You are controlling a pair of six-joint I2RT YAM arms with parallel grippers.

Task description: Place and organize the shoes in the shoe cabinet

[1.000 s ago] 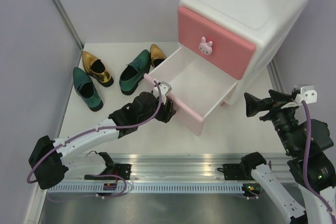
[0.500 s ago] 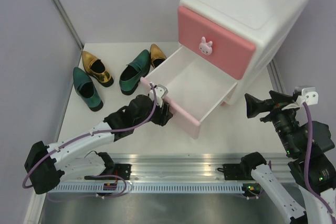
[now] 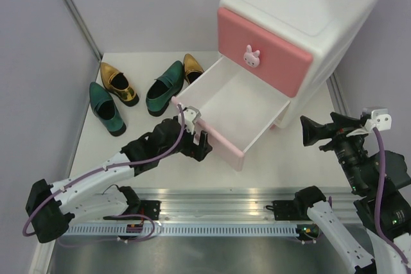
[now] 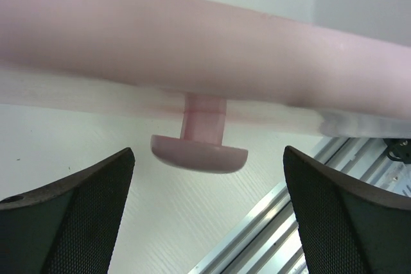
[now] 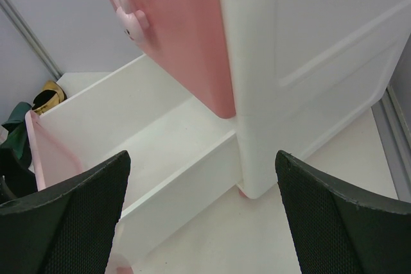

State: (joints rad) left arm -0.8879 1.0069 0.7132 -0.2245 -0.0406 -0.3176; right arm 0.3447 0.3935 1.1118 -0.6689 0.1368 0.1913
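Note:
The white shoe cabinet (image 3: pixel 308 11) stands at the back right with its lower drawer (image 3: pixel 237 104) pulled out and empty. Two green shoes (image 3: pixel 106 108) (image 3: pixel 165 88) and two gold shoes (image 3: pixel 119 83) (image 3: pixel 192 67) lie on the table left of it. My left gripper (image 3: pixel 198 142) is open just in front of the drawer's pink front. In the left wrist view the drawer knob (image 4: pixel 199 152) sits between my fingers (image 4: pixel 77 222), untouched. My right gripper (image 3: pixel 309 129) is open and empty, right of the cabinet, facing its side (image 5: pixel 308 62).
The upper drawer (image 3: pixel 263 52) with its bunny knob (image 3: pixel 252 56) is closed. Grey walls close in the table at the back and left. A metal rail (image 3: pixel 212 200) runs along the near edge. The open drawer reaches far toward the rail.
The drawer slid a little further out, then my left gripper backed off the knob toward the near edge. The right arm barely moved.

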